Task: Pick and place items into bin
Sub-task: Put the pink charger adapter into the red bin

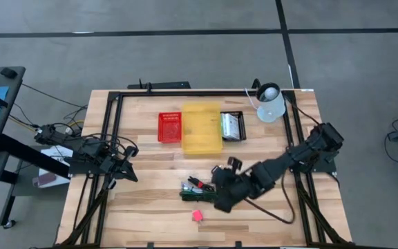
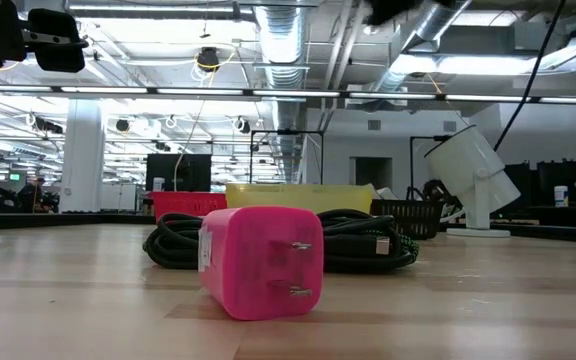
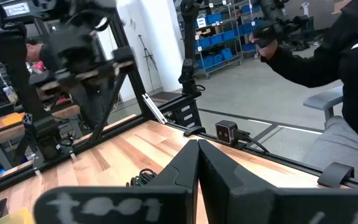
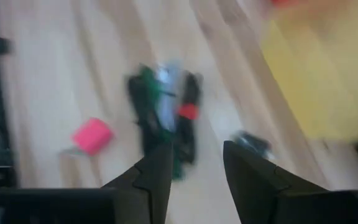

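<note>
Lying on the bare wood just in front of the yellow bin (image 1: 201, 128), the bundle of black cords (image 1: 197, 190) with its green strip runs roughly side to side; the pink plug block (image 1: 197, 216) sits nearer the table's front edge; the right gripper (image 1: 221, 188) — fingers parted, empty — hovers beside the bundle's right end, far closer than the left gripper (image 1: 127, 168), shut, well to the bin's left.

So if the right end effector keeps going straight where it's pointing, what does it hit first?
Probably the bundle of black and green cords, lying just ahead of the open right end effector; depth is uncertain.
</note>
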